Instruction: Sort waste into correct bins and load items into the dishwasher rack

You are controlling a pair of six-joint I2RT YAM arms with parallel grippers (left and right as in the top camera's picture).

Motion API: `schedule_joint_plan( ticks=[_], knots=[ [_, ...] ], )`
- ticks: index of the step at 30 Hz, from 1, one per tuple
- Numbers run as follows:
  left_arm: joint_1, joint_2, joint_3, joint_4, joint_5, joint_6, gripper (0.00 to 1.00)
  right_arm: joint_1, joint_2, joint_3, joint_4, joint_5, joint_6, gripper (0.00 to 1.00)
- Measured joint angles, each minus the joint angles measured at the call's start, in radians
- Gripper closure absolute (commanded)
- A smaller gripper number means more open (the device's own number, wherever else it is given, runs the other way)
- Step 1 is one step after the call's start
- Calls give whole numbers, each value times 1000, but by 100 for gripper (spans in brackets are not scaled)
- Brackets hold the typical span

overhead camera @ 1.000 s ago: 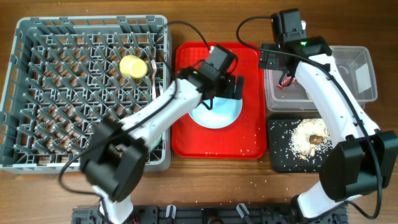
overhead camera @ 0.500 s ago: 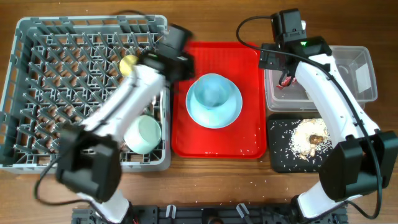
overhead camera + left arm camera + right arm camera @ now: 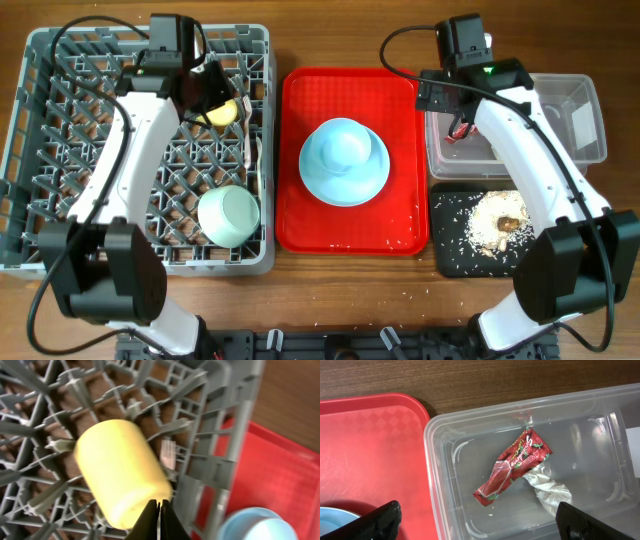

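The grey dishwasher rack point(image 3: 40, 150) holds a yellow cup point(image 3: 222, 112) on its side at the far right and a pale green bowl point(image 3: 229, 215) near the front right. My left gripper point(image 3: 208, 92) hovers just by the cup point(image 3: 122, 472). Its jaws point(image 3: 160, 520) are shut with nothing between them. A white fork point(image 3: 168, 455) stands just right of the cup. A light blue bowl point(image 3: 345, 148) sits upside down on the light blue plate point(image 3: 345, 190). My right gripper point(image 3: 477, 520) hangs open above the clear tub point(image 3: 435, 460), which holds the red wrapper point(image 3: 512, 471) and white tissue point(image 3: 547, 491).
The flat red tray point(image 3: 300, 220) lies between rack and bins. The black tray point(image 3: 450, 255) at the front right holds rice scraps point(image 3: 497, 222). A few grains lie scattered on the red tray and the wooden table near it.
My left arm swung from over the red tray to the rack's far right corner, and its gripper closed. The green bowl now lies in the rack. The right arm stayed still.
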Motion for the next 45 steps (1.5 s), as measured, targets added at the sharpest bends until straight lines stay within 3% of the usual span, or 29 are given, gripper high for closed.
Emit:
schedule_joint_plan(
  ticks=[15, 21, 29, 38, 40, 43, 45],
  knots=[
    [42, 35, 0, -31, -12, 5, 96, 0, 0, 0, 0, 0, 0, 0],
    [56, -35, 0, -39, 119, 5, 96, 0, 0, 0, 0, 0, 0, 0],
    [31, -21, 2, -90, 144, 6, 96, 0, 0, 0, 0, 0, 0, 0],
    [31, 58, 2, -4, -20, 8, 96, 0, 0, 0, 0, 0, 0, 0],
    [31, 58, 2, 28, -52, 8, 93, 0, 0, 0, 0, 0, 0, 0],
    [31, 58, 2, 50, -76, 7, 78, 0, 0, 0, 0, 0, 0, 0],
    [31, 57, 2, 61, -82, 11, 78, 0, 0, 0, 0, 0, 0, 0]
  ],
)
